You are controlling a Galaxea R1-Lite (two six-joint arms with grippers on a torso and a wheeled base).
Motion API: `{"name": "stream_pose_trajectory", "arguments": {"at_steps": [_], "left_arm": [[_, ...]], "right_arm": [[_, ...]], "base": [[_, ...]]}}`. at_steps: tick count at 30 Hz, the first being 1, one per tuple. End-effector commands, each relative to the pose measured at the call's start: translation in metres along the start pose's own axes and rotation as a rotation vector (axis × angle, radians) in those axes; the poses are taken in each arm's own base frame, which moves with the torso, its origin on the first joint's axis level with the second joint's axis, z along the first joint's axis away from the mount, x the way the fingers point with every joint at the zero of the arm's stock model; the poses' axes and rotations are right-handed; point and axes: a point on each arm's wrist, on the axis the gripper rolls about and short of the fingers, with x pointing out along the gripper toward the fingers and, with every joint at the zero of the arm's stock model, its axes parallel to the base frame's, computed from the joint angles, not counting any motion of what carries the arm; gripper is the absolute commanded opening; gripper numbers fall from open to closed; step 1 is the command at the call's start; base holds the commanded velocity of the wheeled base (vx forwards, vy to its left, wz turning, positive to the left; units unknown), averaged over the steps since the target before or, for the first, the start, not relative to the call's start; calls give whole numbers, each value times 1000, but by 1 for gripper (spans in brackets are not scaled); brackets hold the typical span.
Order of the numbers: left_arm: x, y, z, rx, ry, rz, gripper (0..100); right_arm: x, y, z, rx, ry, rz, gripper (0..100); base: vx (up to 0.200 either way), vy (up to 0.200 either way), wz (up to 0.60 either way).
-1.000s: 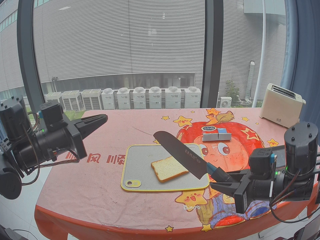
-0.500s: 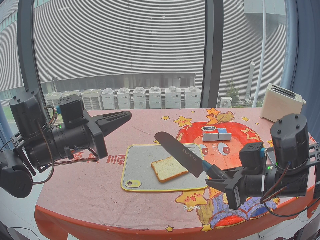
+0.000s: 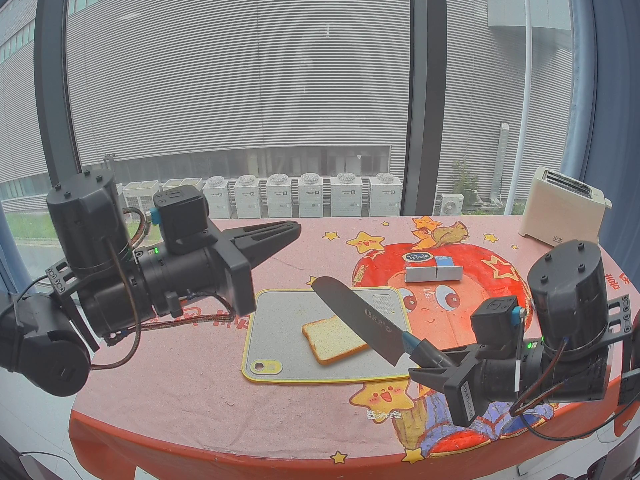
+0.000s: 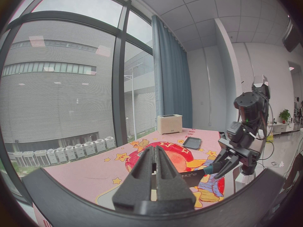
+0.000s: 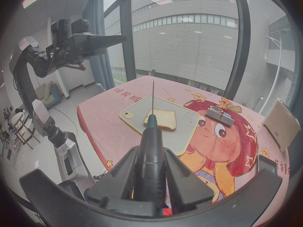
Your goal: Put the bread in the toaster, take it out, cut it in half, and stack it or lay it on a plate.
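A slice of bread [image 3: 337, 338] lies flat on the grey cutting board [image 3: 280, 328] in the middle of the table. My right gripper [image 3: 433, 368] is shut on the handle of a knife [image 3: 360, 315]. The dark blade slants up and left over the bread's right edge. In the right wrist view the knife [image 5: 152, 101] points edge-on at the bread [image 5: 161, 119] from the gripper [image 5: 151, 152]. My left gripper [image 3: 287, 231] hangs shut and empty above the table, left of and behind the board. Its closed fingers [image 4: 155, 150] aim toward the toaster.
The cream toaster [image 3: 563, 211] stands at the far right corner. A small grey and blue block [image 3: 433, 271] sits behind the board on the cartoon cloth. A dark tray [image 4: 192, 142] lies on the table near the toaster. A window runs along the table's far edge.
My left arm has swung right and forward over the table's left side, its gripper still shut. The right arm shifted slightly left and the knife dropped a little toward the bread.
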Motion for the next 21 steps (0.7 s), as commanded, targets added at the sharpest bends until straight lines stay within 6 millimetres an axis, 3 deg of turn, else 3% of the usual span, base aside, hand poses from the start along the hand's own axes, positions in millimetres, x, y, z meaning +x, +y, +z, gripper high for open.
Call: {"name": "stream_pose_trajectory", "arguments": {"at_steps": [1,5,12,21], "left_arm": [[20,7,-12,-12,33,23,0],[26,7,-19,-19,56,17,0],[38,8,-23,17,64,0,0],[70,17,-38,27,84,-8,0]], "right_arm": [[9,1,-3,1,29,-3,0],[20,3,-8,-13,69,-16,0],[21,2,-8,-8,71,-20,0],[31,2,-5,-4,79,-36,0]], "base": [[0,0,0],[0,0,0],[0,0,0],[0,0,0]]}}
